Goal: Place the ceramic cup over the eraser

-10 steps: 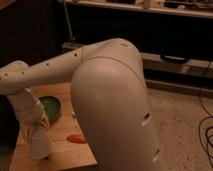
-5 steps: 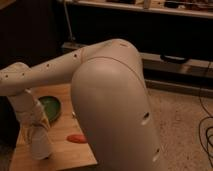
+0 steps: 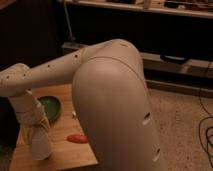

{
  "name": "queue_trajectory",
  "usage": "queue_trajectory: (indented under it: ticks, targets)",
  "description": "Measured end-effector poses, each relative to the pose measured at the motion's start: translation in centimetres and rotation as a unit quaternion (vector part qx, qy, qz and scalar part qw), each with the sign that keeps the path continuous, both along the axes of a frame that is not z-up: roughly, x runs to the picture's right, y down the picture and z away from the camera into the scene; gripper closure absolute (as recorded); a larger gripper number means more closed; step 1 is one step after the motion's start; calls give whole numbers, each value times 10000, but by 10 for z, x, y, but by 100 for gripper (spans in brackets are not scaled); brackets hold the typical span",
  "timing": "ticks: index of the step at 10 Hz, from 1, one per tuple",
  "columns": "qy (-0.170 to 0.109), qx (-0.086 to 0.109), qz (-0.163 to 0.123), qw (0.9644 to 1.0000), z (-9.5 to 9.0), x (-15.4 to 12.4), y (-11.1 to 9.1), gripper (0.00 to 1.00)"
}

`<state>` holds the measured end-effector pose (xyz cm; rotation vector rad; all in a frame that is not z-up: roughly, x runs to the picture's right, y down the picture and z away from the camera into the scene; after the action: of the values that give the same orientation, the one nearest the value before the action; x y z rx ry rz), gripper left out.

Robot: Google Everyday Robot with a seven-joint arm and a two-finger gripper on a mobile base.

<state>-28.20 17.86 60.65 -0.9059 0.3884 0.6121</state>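
The off-white ceramic cup (image 3: 39,145) stands at the front left of the wooden table (image 3: 65,152), its base on or just above the surface. My gripper (image 3: 37,127) comes down from the white arm (image 3: 45,77) onto the cup's top, its fingers opening to let go of the cup. The small black eraser is not visible; it may be under the cup or behind the arm.
A green round dish (image 3: 50,107) sits on the table behind the cup. A red-orange oblong thing (image 3: 76,138) lies to the cup's right. A small pale item (image 3: 73,114) lies beside the dish. My arm's large white housing (image 3: 115,110) blocks the table's right side. Dark shelving stands behind.
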Motion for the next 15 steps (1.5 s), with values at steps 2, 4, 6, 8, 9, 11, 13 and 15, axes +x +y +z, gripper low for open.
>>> queue_trajectory:
  ticks: [2,4,6,8,9,11,13,15]
  targets:
    - [20,-2,37,10000,3,1,1,56]
    - [31,5,77,10000,5,1,1,43]
    - [38,5,100,9999,6,1,2,42]
    - [35,3,144,9999,7,1,2,42]
    - [46,2,157,9999,10,2,3,36]
    - [59,30,226,9997,13,9,-3,20]
    - [69,47,257,9996,14,13,-7,18]
    - [26,59,268,9996,13,8,-3,18]
